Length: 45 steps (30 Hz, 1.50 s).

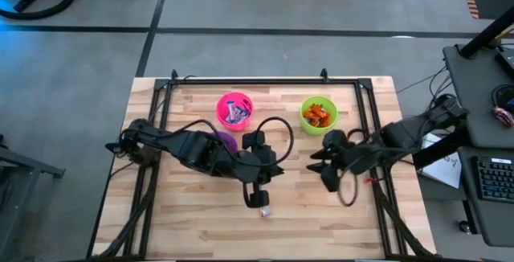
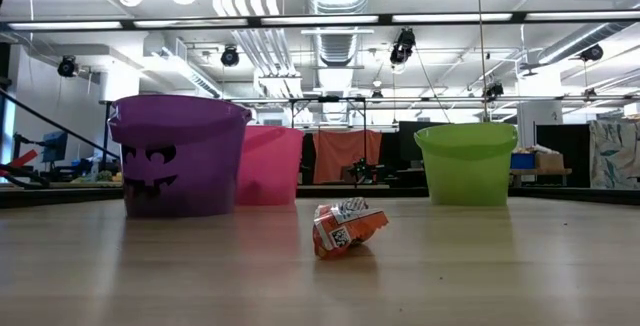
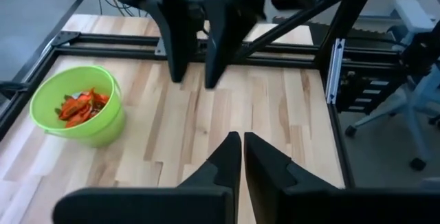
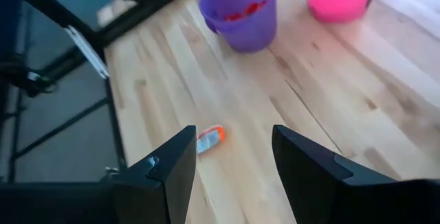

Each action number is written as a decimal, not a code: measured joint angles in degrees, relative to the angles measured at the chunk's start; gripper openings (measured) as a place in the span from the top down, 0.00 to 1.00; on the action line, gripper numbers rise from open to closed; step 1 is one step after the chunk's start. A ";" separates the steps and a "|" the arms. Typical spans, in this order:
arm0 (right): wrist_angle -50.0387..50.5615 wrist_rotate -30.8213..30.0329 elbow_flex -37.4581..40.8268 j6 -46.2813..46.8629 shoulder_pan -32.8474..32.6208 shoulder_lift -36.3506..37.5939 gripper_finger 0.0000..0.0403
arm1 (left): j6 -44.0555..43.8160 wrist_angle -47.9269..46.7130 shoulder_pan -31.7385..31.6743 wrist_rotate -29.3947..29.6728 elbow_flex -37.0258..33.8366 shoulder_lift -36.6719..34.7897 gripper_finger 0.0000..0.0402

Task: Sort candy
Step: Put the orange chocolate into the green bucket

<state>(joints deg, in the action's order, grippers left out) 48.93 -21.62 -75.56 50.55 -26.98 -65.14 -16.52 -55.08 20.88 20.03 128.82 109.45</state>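
One orange-wrapped candy [image 1: 264, 210] with a white label lies flat on the wooden table; it also shows in the low view [image 2: 345, 228] and the right wrist view [image 4: 210, 139]. My left gripper [image 1: 259, 197] [image 3: 243, 148] hovers high above the table, shut and holding nothing. My right gripper [image 1: 328, 173] [image 4: 234, 159] is open over the table's right half, facing the candy from a distance. More orange candy [image 3: 79, 106] fills the green cup [image 1: 319, 113], blue-and-white bars [image 1: 235, 115] sit in the pink cup [image 1: 234, 110], and red candy [image 4: 249, 9] shows in the purple cup [image 4: 240, 11].
The three cups stand in the table's far half, and the left arm partly covers the purple cup [image 1: 225, 141] in the high view. A black frame [image 1: 249, 80] runs along the table's far edge and sides. Bare wood [image 1: 201, 222] lies toward the near edge.
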 joint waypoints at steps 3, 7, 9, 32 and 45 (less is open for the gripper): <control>-0.13 0.62 0.10 1.18 0.00 -3.43 0.55 | -0.02 5.48 0.00 0.00 -7.50 -4.11 0.99; -0.25 1.68 0.10 2.04 0.05 -8.64 0.55 | -1.74 17.35 0.02 -0.02 -22.20 -11.67 1.00; -0.40 3.06 0.10 6.03 0.92 -11.28 0.55 | -3.84 22.87 0.02 -0.02 -29.54 -15.30 1.00; -10.68 17.53 -5.32 21.26 7.04 -37.33 0.53 | -9.58 48.57 0.07 0.44 -69.03 -42.98 1.00; -10.95 18.66 -10.65 24.94 7.04 -44.63 0.52 | -9.53 48.26 0.00 0.44 -69.63 -44.93 1.00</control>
<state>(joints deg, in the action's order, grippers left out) 37.98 -2.96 -86.21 75.48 -19.94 -109.78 -26.04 -6.82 20.88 20.47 59.19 64.52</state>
